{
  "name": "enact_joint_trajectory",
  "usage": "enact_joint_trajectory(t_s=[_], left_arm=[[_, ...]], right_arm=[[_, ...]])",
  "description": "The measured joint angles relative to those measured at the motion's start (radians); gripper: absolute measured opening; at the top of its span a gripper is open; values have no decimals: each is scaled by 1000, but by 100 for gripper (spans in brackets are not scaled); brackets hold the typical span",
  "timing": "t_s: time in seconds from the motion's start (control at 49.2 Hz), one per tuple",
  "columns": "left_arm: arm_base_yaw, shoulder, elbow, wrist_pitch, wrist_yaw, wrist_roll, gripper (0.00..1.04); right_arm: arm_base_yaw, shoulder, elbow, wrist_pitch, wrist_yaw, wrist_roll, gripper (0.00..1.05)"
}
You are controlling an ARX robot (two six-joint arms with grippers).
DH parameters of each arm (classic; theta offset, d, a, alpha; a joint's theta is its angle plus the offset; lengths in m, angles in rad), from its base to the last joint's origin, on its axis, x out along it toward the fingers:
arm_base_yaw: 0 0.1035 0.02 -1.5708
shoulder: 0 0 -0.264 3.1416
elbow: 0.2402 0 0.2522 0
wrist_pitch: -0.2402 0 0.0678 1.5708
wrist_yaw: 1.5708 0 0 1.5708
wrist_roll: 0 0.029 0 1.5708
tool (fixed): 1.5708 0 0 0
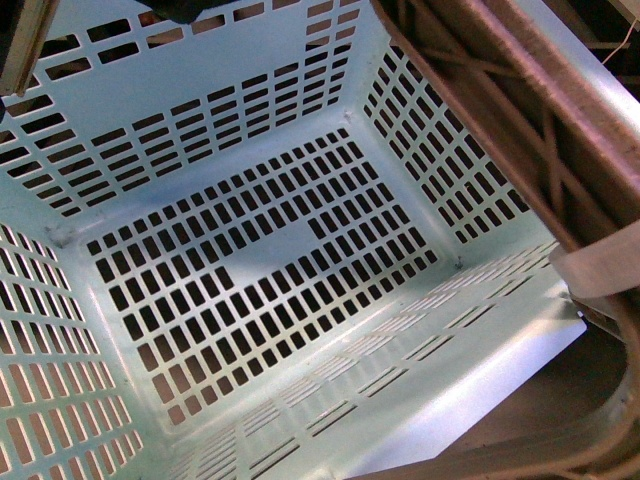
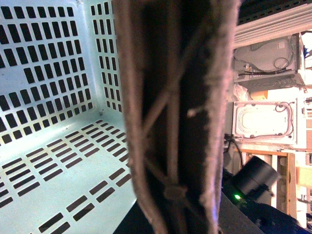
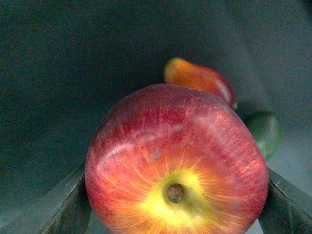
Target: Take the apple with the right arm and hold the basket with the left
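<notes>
Right wrist view: I see the right gripper (image 3: pixel 173 208) clamped on the apple (image 3: pixel 175 161), one dark finger (image 3: pixel 58 209) pressed to each flank and the yellow-rayed stem end facing the lens. Just beyond the apple lies an orange fruit with a red patch (image 3: pixel 197 78), and beside that a dark green rounded thing (image 3: pixel 263 132), both on a dim grey surface (image 3: pixel 73 73).

On the left wrist camera the brown latticed handle (image 2: pixel 175 117) runs across the lens, very close. The dark fingers of the left gripper show at the bottom edge, one on each side of the handle. Beyond the handle is the basket (image 2: pixel 48 161), and past it pale equipment (image 2: pixel 265 122) and a black unit with a green light (image 2: pixel 237 197).

From the front, the basket (image 1: pixel 200 100) is tilted toward the camera and fills the frame. Only slotted floor and walls show inside. Its handle (image 1: pixel 520 110) crosses the right, with a white tape band (image 1: pixel 600 265).
</notes>
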Motion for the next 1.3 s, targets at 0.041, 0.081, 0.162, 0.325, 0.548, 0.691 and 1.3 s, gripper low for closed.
enact_joint_trajectory(t_s=[0.041, 0.081, 0.162, 0.325, 0.548, 0.691, 1.3], left_arm=[[0, 0, 0, 0, 0, 0, 7], [0, 0, 0, 0, 0, 0, 7], [0, 0, 0, 0, 0, 0, 7], [0, 0, 0, 0, 0, 0, 7], [0, 0, 0, 0, 0, 0, 7], [0, 0, 0, 0, 0, 0, 7], [0, 0, 0, 0, 3, 2, 7]], right_arm=[[14, -73, 2, -31, -8, 1, 80], [33, -145, 8, -62, -21, 5, 80], [77, -277, 25, -119, -48, 22, 80], [215, -479, 60, -182, -58, 79, 80], [549, -500, 67, -154, 60, 172, 80], [680, -441, 63, -109, 112, 202, 80], [756, -444, -2, -82, 245, 214, 96]])
